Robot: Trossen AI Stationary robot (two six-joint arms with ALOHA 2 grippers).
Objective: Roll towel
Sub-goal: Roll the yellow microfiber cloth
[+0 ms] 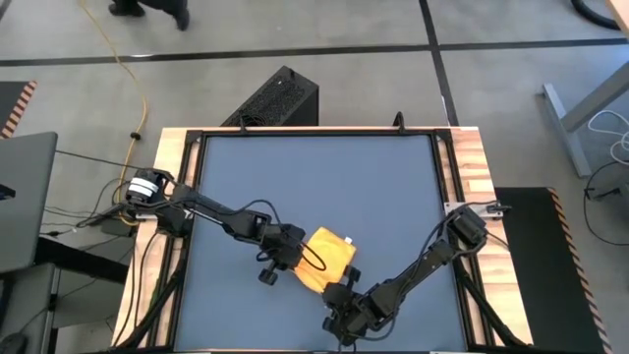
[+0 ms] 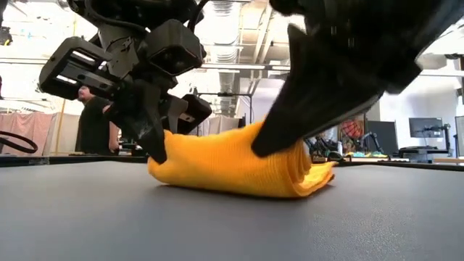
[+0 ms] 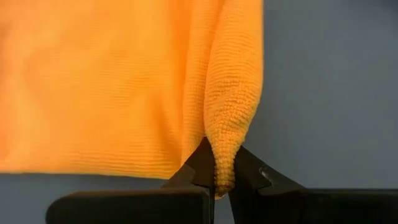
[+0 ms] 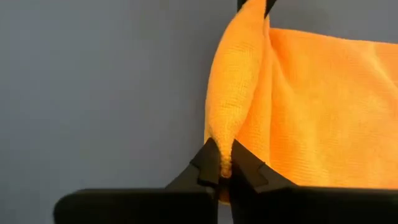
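Lying bunched, yellow towel [image 2: 232, 165], folded layers

no readable text, labels, brand marks, numbers or signs anywhere in view

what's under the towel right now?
Only the dark table mat shows beneath the towel. Left gripper and right gripper pinch its rolled edge. Anything beneath its folds is covered.
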